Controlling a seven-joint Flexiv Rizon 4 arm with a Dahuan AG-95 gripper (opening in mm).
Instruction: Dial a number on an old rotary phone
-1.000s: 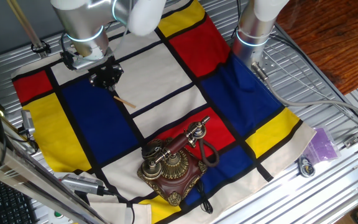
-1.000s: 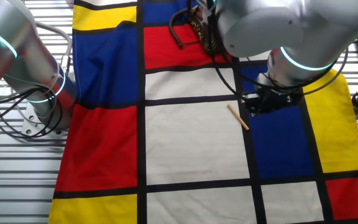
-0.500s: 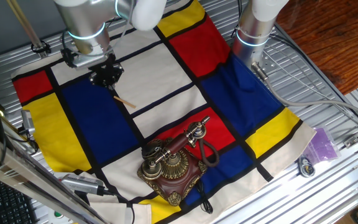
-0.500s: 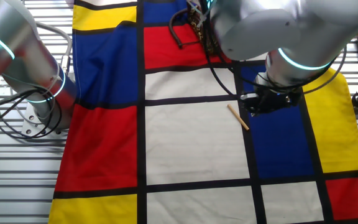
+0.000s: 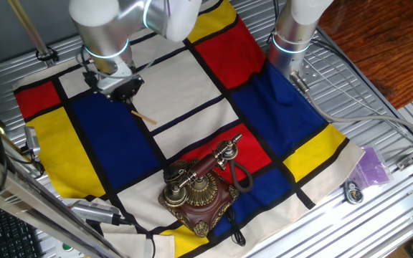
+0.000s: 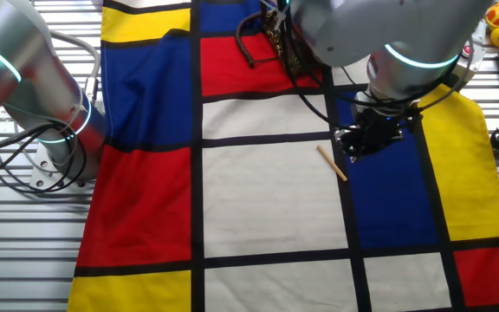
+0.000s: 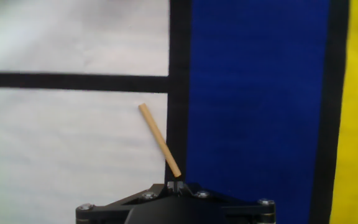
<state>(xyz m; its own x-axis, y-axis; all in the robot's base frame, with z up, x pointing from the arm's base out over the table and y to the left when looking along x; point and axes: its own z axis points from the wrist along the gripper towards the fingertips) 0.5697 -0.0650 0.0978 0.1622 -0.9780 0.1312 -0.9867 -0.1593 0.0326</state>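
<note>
step: guessing stick pickup, dialing not started | tool (image 5: 125, 90) hung right over wooden stick (image 5: 143, 116) near counter's far-left edge, couldn't tell its opening | old rotary phone (image 5: 201, 186) sat at near edge, well apart | next: drop, pinch stick

my gripper (image 5: 125, 92) hangs low over the cloth (image 5: 192, 79), right above the near end of a thin stick (image 7: 159, 139) that lies flat across a black stripe. between me and the phone (image 5: 201, 188) there is only flat cloth, blue and white panels with nothing standing on them. the phone's handset (image 5: 205, 163) lies across its top and its cord (image 5: 241, 179) loops out on one side. a second arm's base (image 5: 291, 39) stands at the cloth's far edge, well apart from that path.
</note>
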